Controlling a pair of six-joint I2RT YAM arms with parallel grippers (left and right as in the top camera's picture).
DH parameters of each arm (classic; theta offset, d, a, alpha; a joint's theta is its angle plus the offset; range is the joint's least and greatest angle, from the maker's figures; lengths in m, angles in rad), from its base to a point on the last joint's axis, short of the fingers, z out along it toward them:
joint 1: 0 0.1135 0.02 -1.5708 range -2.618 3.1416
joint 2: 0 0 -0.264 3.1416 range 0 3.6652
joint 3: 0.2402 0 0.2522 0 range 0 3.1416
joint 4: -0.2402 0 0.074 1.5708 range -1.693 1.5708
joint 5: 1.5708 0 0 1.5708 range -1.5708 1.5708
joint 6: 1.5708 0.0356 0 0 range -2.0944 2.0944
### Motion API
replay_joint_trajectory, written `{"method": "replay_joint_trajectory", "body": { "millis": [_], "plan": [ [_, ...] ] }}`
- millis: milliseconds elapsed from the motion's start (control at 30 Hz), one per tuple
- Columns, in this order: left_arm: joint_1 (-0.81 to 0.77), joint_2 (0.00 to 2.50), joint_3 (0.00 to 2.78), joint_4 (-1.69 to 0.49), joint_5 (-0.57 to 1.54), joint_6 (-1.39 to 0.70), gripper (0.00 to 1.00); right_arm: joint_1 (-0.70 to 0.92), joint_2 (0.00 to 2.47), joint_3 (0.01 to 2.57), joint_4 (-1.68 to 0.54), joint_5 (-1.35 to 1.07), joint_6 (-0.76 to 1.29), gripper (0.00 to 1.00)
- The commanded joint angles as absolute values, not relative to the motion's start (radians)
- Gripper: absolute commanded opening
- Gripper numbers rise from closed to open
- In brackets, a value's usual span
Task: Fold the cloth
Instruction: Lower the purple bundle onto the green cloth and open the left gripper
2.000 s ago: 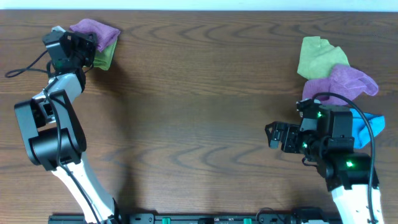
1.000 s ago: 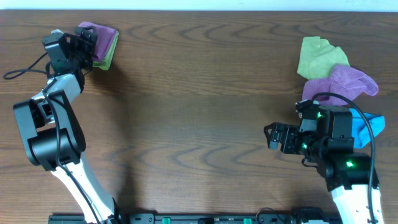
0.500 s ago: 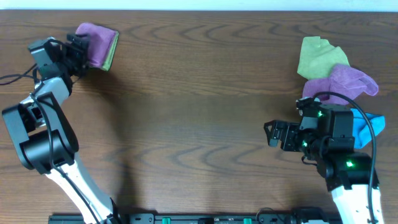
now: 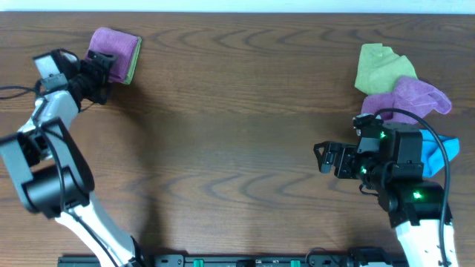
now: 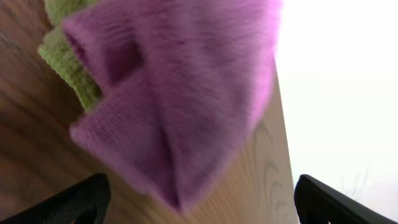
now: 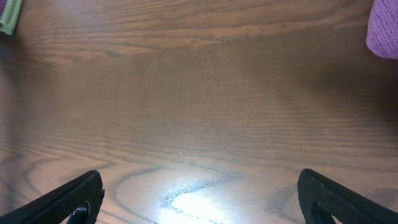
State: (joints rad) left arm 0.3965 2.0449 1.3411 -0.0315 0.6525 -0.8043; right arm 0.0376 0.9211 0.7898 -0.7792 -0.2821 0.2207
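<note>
The cloth (image 4: 113,47), pinkish-purple, lies folded into a small rectangle at the table's far left corner, on top of a lime-green cloth (image 4: 132,68). My left gripper (image 4: 99,69) sits just in front of it, open and holding nothing. In the left wrist view the cloth (image 5: 180,93) fills the upper middle of the frame and its blurred lower tip reaches down between the wide-apart fingertips (image 5: 81,202) of the left gripper (image 5: 199,208). My right gripper (image 4: 324,159) hovers open over bare wood at the right, far from the cloth. The right wrist view shows the right gripper (image 6: 199,199) with nothing between its fingers.
At the right rear lies a pile: a lime-green cloth (image 4: 378,65), a more violet purple cloth (image 4: 415,96) and a blue cloth (image 4: 439,152) partly under the right arm. The table's far edge runs just behind the folded cloth.
The cloth went from a rumpled heap at the left gripper to a flat folded rectangle. The left gripper has backed off toward the front. The right arm has hardly moved.
</note>
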Motion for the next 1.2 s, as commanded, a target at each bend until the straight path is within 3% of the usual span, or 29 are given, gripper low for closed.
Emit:
{"method": "replay_joint_trajectory", "body": {
  "millis": [0, 367, 733, 1167],
  "plan": [
    [0.406, 1.937, 1.344, -0.073, 0.616, -0.656, 0.95, 0.031, 0.918, 0.793, -0.772, -0.296, 0.231, 0.99],
    [0.405, 1.655, 1.344, -0.376, 0.524, -0.216, 0.95, 0.031, 0.912, 0.802, -0.644, -0.134, 0.205, 0.99],
    [0.405, 1.625, 1.344, -0.526, 0.527, -0.251, 0.95, 0.031, 0.929, 0.802, -0.647, -0.027, 0.205, 0.99],
    [0.405, 1.625, 1.344, -0.527, 0.516, -0.25, 0.95, 0.031, 0.93, 0.802, -0.647, -0.027, 0.205, 0.99]
  ]
}}
